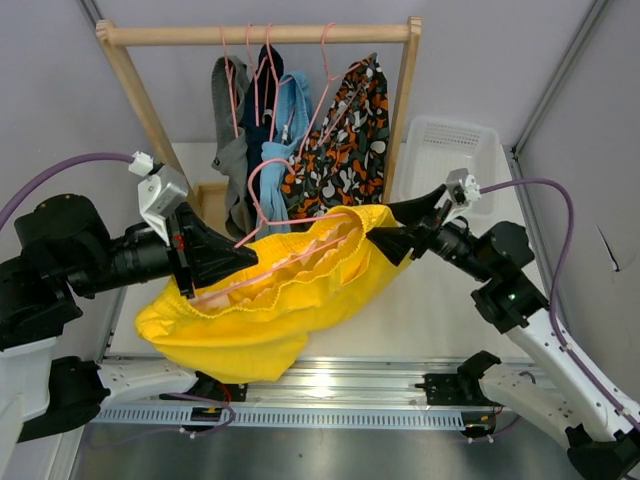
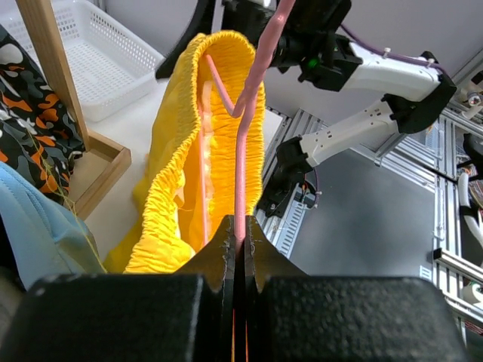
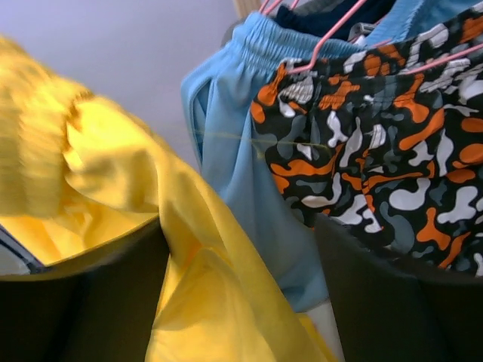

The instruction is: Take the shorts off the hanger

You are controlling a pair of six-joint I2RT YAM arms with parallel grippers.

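The yellow shorts (image 1: 262, 322) hang on a pink hanger (image 1: 268, 272) held level above the table's front. My left gripper (image 1: 243, 258) is shut on the hanger's wire at its left end. In the left wrist view the hanger (image 2: 254, 90) rises straight out of the left gripper (image 2: 241, 228), with the shorts' gathered waistband (image 2: 175, 173) draped over it. My right gripper (image 1: 386, 236) is at the right end of the waistband. In the right wrist view it (image 3: 238, 296) stands open, with a fold of the yellow shorts (image 3: 215, 302) between the fingers (image 3: 83, 302).
A wooden rack (image 1: 260, 33) at the back carries several other shorts on pink hangers, among them blue ones (image 3: 234, 151) and orange camouflage ones (image 3: 392, 151) close behind my right gripper. A white basket (image 1: 445, 160) sits at the back right.
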